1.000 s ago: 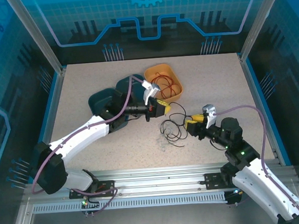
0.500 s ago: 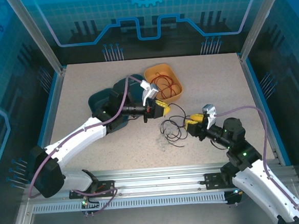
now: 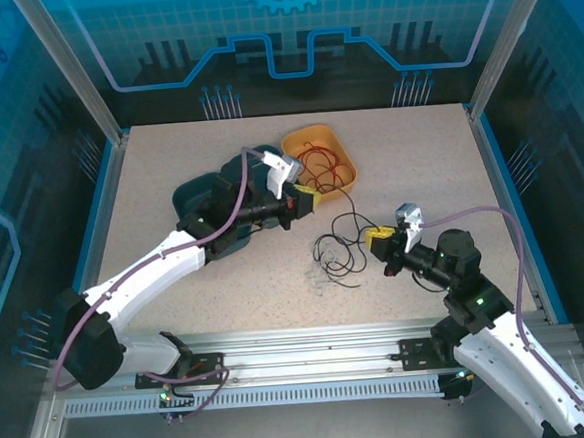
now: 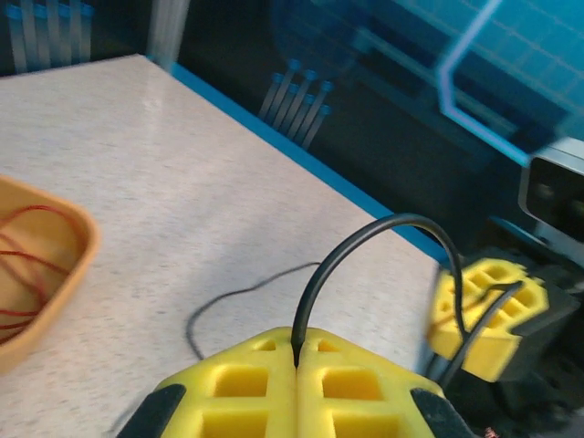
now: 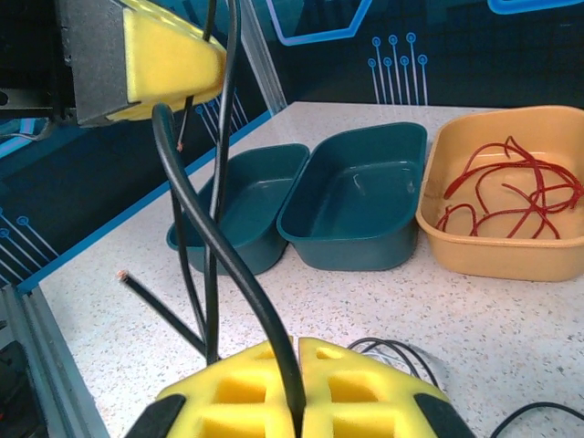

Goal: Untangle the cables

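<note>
Right fingers (image 5: 274,374) closed since earlier, now clamped on black cable (image 5: 214,255); left fingers (image 4: 274,379) clamp same cable.

The left arm (image 3: 165,263) hides part of the two teal trays (image 3: 192,194); the clear cable (image 3: 319,277) is too faint to trace; the orange tray (image 4: 36,319) runs off the left wrist view's edge

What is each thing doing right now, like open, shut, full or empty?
left gripper: shut on the black cable
right gripper: shut on the black cable
black cable: held up between both grippers, rest looped on the table
red cable: coiled in the orange tray
orange tray: holds the red cable
teal tray beside the orange tray: empty
other teal tray: empty
clear cable: lying on the table
</note>
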### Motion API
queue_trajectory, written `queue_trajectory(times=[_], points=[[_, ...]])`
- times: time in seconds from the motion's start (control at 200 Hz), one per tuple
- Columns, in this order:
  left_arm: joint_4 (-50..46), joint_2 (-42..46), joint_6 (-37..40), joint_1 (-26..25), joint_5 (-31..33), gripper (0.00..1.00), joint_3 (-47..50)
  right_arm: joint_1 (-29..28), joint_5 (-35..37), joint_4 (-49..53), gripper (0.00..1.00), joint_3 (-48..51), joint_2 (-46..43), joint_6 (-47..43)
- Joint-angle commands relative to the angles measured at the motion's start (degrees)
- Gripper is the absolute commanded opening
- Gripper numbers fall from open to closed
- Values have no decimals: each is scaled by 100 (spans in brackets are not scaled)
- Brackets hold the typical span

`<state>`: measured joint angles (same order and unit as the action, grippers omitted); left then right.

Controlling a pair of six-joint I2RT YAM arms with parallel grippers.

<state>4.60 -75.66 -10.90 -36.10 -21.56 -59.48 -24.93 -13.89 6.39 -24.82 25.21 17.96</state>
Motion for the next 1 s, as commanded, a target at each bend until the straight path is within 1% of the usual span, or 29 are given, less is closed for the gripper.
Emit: queue_trajectory(times=[0.0,0.105,0.23,0.35,0.445,0.545,0.675,0.795,0.906,0.996], points=[[-275,370,228,49,1194,0,66,49,287,124,0,-142,-122,28],[-473,459,298,50,1870,0,77,50,357,164,0,-161,-149,81],[-700,516,258,56,2836,0,86,49,349,239,0,-188,-104,116],[-857,556,230,100,3383,0,61,49,497,387,0,-194,-65,152],[-1022,590,205,202,3639,0,-1,49,730,530,0,-193,-22,187],[-1058,663,213,334,3767,0,9,47,903,634,0,-184,8,240],[-1019,743,254,470,3877,0,43,37,876,705,0,-233,240,333],[-1136,750,311,635,4151,0,-24,-106,790,635,0,-354,844,532],[-1231,706,360,829,4287,0,-154,-541,910,378,0,-542,1531,630],[-1192,612,436,942,4331,0,-275,-986,1379,369,13,-885,2129,563]])
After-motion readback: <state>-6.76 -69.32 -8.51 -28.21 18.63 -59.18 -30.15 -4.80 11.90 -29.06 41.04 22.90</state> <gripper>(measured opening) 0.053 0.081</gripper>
